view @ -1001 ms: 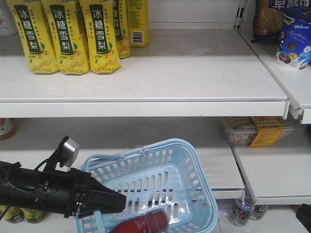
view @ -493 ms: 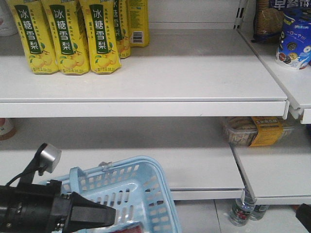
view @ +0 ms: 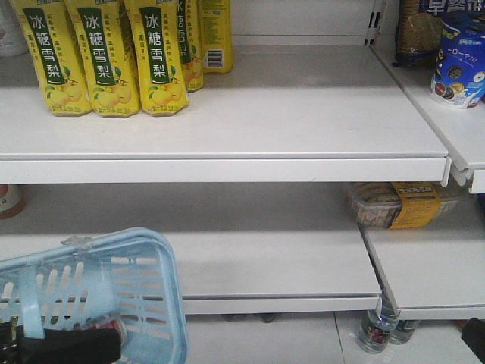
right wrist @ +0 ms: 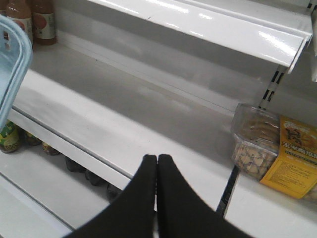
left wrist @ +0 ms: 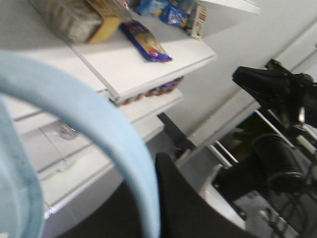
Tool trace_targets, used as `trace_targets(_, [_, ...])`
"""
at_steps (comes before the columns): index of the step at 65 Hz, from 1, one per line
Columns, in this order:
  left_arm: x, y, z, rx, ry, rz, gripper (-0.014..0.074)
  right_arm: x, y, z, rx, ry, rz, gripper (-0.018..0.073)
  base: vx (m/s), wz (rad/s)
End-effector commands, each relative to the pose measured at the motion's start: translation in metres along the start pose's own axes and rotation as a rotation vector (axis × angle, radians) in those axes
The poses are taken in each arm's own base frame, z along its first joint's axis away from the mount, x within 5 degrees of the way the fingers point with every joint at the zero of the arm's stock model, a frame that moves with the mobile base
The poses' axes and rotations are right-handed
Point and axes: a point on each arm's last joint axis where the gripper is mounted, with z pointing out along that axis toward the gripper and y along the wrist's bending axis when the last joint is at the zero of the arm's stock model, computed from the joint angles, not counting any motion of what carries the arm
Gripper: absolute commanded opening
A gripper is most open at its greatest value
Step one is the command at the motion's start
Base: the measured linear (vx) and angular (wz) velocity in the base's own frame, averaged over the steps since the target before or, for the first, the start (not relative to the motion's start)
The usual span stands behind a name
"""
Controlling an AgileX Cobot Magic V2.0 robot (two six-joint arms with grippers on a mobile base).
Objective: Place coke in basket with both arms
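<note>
A sliver of red, likely the coke, shows inside the basket, so the placing looks done. The left claw hooks the basket's rim, its spread indiscernible; the right claw hangs pressed together, empty, over the shelf.

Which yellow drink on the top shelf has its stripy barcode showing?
The yellow carton farthest right, behind the others. It shows a white barcode patch, while the three front cartons show green labels with pears.
</note>
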Motion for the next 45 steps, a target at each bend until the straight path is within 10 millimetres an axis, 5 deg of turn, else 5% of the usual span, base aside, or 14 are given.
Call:
trace_targets(1, [-0.005, -0.006, -0.012, -0.061, -0.143, 0.081, -0.0006, -0.014, -0.001, -0.002, -0.003, -0.087, -0.017, -0.0009, 0.0, 0.0])
trace_targets(26, [0.028, 0.03, -0.043, -0.52, -0.32, 0.297, -0.0006, -0.014, -0.001, -0.002, -0.003, -0.087, -0.017, -0.0009, 0.0, 0.0])
trace_targets(45, [0.042, 0.048, -0.052, -0.693, -0.326, 0.315, -0.0006, -0.014, -0.001, -0.002, -0.003, -0.087, -0.017, -0.0009, 0.0, 0.0])
